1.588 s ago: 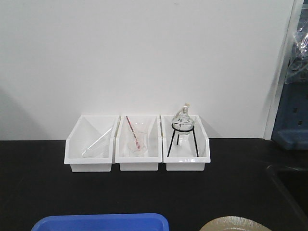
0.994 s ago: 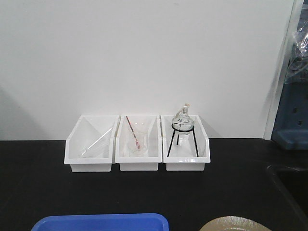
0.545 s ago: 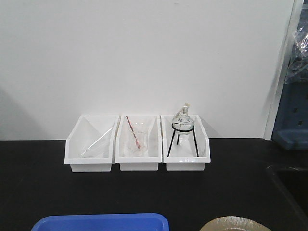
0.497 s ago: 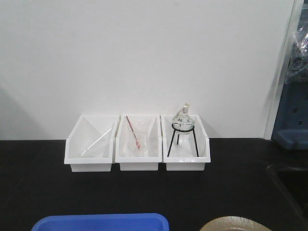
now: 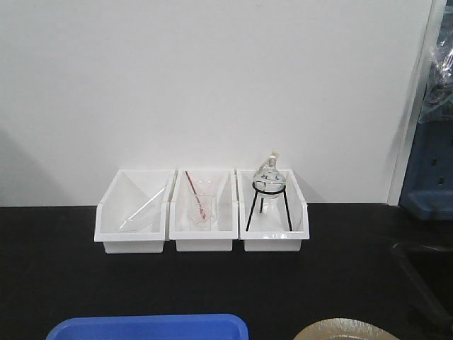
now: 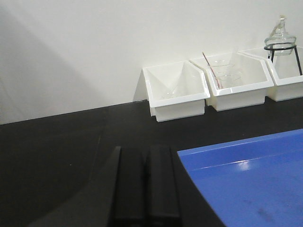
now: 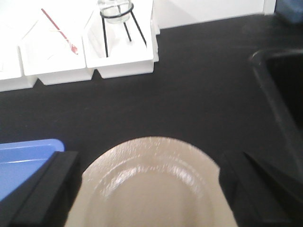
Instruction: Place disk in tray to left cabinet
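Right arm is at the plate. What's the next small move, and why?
Probably ease the right gripper down and close it on the plate. Its jaws stand wide apart on either side of the plate, which lies on the black table just right of the blue tray, not in it. I can't tell whether the fingers touch the rim.

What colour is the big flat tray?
The tray is bright blue; clearest in the left wrist view.
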Controlling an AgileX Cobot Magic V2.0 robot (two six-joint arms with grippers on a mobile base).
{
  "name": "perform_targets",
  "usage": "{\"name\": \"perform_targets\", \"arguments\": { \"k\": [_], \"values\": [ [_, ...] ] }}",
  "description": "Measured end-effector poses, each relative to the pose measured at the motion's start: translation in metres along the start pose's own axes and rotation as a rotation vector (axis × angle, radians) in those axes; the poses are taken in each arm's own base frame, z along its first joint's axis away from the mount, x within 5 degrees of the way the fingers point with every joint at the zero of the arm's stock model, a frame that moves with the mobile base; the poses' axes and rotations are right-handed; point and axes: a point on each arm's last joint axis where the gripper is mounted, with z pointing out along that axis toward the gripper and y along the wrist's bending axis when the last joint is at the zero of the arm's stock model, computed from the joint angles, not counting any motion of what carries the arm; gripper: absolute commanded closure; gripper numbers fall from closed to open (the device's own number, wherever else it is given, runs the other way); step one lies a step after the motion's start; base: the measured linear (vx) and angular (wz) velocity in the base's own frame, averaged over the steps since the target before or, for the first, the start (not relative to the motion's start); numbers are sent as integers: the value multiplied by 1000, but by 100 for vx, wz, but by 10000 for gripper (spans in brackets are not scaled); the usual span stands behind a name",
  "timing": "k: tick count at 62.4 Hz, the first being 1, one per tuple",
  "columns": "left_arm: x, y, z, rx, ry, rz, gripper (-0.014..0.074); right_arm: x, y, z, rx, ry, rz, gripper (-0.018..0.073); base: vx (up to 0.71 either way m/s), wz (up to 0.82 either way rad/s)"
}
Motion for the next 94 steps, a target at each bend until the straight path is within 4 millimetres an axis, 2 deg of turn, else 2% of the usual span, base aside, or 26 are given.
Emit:
{"name": "perform_targets", "arguments": {
  "k": [9,19,27,35,42,53,70,94],
  "values": [
    [0,0,0,0,0,0,603,12,-6,4,32,142,158,-141,0,0],
    [0,0,0,0,0,0,603,18,-25,16,143,356,285,-31,0,0],
    [0,0,0,0,0,0,603,11,-43,31,172,550,314,57,0,0],
    [0,0,0,0,0,0,603,4,-65,44,124,670,390,83,0,0],
    [0,0,0,0,0,0,603,7,-87,55,77,689,526,83,0,0],
    [0,0,0,0,0,0,603,10,-112,65,10,640,635,83,0,0],
    [0,0,0,0,0,0,603,27,-127,94,-56,672,686,83,0,0],
    [0,0,0,0,0,0,603,54,-143,120,-81,732,659,83,0,0]
  ]
}}
